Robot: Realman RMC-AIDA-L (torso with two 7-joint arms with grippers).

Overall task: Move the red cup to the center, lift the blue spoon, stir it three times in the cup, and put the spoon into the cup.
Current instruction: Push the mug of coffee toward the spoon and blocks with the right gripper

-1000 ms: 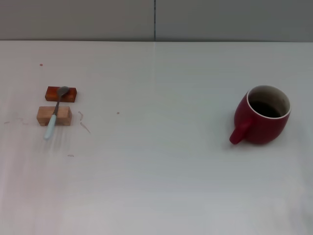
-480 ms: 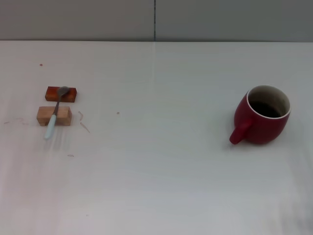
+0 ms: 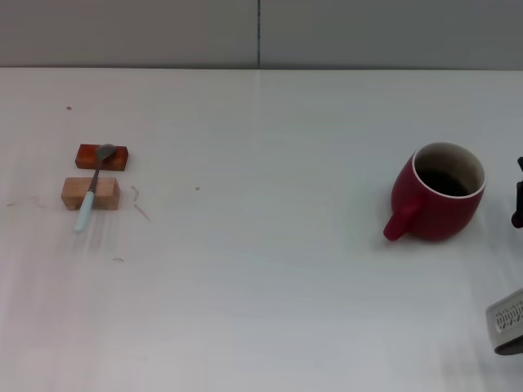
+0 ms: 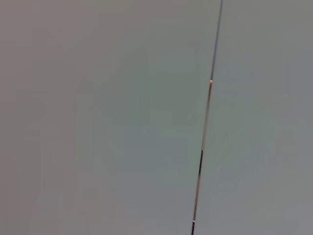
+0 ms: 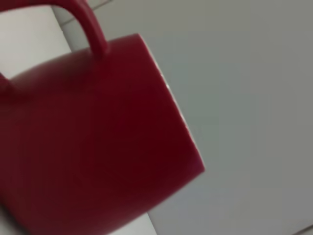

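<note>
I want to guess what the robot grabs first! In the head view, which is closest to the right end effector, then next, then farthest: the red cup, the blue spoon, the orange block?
1. The red cup, just beside the right end effector at the table's right edge.
2. and 3. The blue spoon and the orange block, far left, touching each other; too close to call.

A white worktop (image 3: 261, 269) carried two small blocks on its left side: a reddish-brown block (image 3: 102, 156) farther back and a pale wooden block (image 3: 91, 193) just in front of it. A grey wall (image 3: 163, 33) stood behind.
</note>
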